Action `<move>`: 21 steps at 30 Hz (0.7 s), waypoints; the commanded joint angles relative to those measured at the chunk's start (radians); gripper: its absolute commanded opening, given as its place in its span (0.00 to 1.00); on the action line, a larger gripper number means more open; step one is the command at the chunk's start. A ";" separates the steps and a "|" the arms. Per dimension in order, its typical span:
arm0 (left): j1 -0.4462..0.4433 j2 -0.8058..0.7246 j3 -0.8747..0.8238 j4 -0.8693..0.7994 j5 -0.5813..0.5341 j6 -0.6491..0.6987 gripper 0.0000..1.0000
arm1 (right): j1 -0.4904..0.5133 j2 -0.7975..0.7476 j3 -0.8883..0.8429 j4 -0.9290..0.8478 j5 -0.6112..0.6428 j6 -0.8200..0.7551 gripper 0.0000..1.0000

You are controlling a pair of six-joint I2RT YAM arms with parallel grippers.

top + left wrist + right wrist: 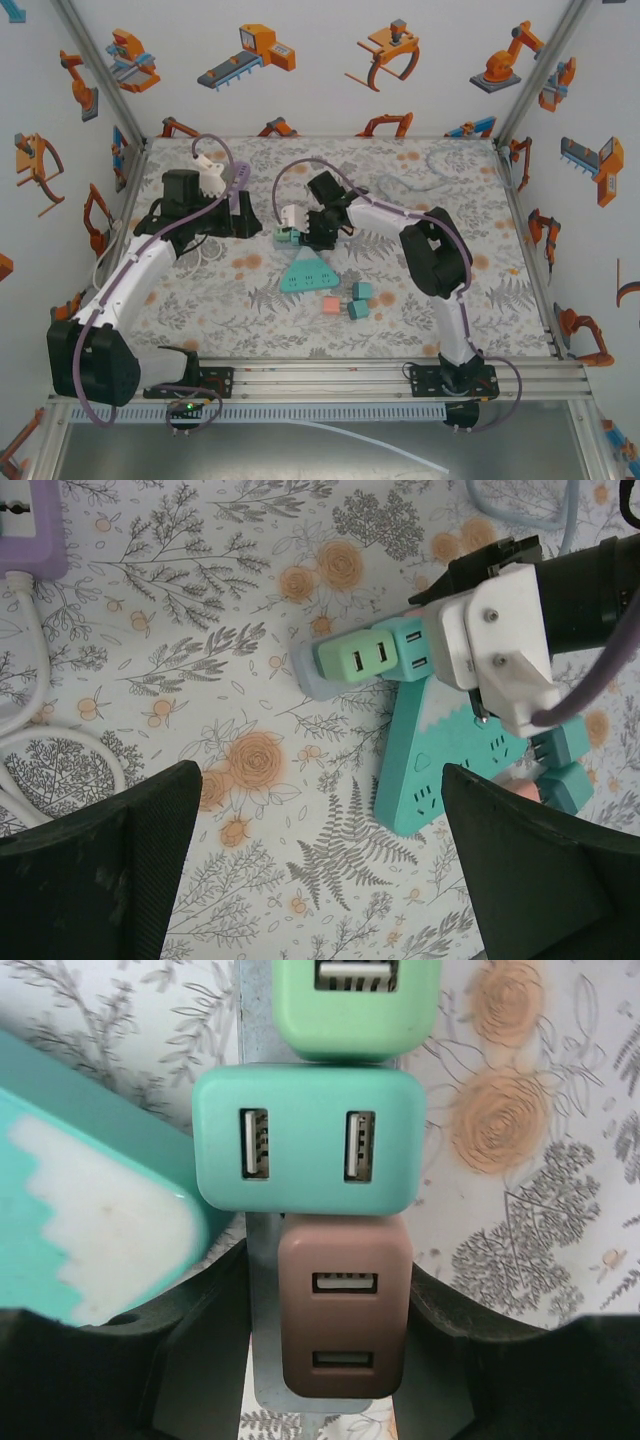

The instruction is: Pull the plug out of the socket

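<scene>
1. The right pincer (330,1305) is closed down narrow on the brown charger (345,1320), which sits squarely between its fingers. This is the end plug on the grey socket strip (255,1020). The teal charger (310,1140) stands just ahead of the fingertips, with the green charger (355,1005) beyond it.
2. The left pincer (320,870) gapes wide and holds nothing. The strip lies ahead of it, well apart.
3. Nothing seems to pin the strip down. To my eye, a pull on the brown charger could lift the whole strip, chargers and all, instead of freeing the plug.
4. The grip looks uneven. One finger sits flush against the brown casing, while a sliver of grey strip shows on the other side. A lopsided hold might let the plug twist, bind on its prongs or slip out.
5. The triangular teal power strip (110,1125) lies close beside the right pincer. A sideways jerk as the plug lets go could knock it, or scatter the loose cube chargers (358,300) lying behind the pincer on the tabletop (480,300).
6. The right wrist view shows how the fingers sit on the brown charger. In the left wrist view the right pincer's white body covers that end.
7. The left wrist view gives the strip's free end and the purple power strip (30,530), ahead and off to one side of the left pincer.
8. The top view alone shows how far apart the two arms stand.
</scene>
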 commanded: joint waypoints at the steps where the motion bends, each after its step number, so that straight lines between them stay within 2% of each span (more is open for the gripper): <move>1: 0.015 -0.002 -0.015 0.008 0.043 0.044 0.97 | 0.019 -0.038 -0.025 -0.033 -0.113 -0.037 0.37; 5: 0.036 -0.001 -0.020 0.009 0.050 0.036 0.97 | 0.023 -0.037 -0.020 -0.016 -0.186 -0.037 0.37; 11: 0.050 0.030 -0.030 0.040 0.087 0.010 0.97 | 0.016 0.040 0.072 0.012 -0.066 -0.034 0.39; 16: 0.056 0.053 -0.028 0.038 0.061 -0.034 0.97 | 0.003 0.110 0.161 0.014 -0.041 -0.014 0.41; 18: 0.057 0.057 -0.027 0.034 0.068 -0.029 0.97 | 0.005 0.117 0.162 0.012 -0.056 -0.023 0.48; 19: 0.057 0.061 -0.029 0.031 0.069 -0.023 0.97 | 0.005 0.116 0.158 0.012 -0.069 -0.023 0.58; 21: 0.057 0.070 -0.027 0.021 0.051 -0.025 0.97 | 0.005 0.105 0.147 0.006 -0.090 -0.038 0.69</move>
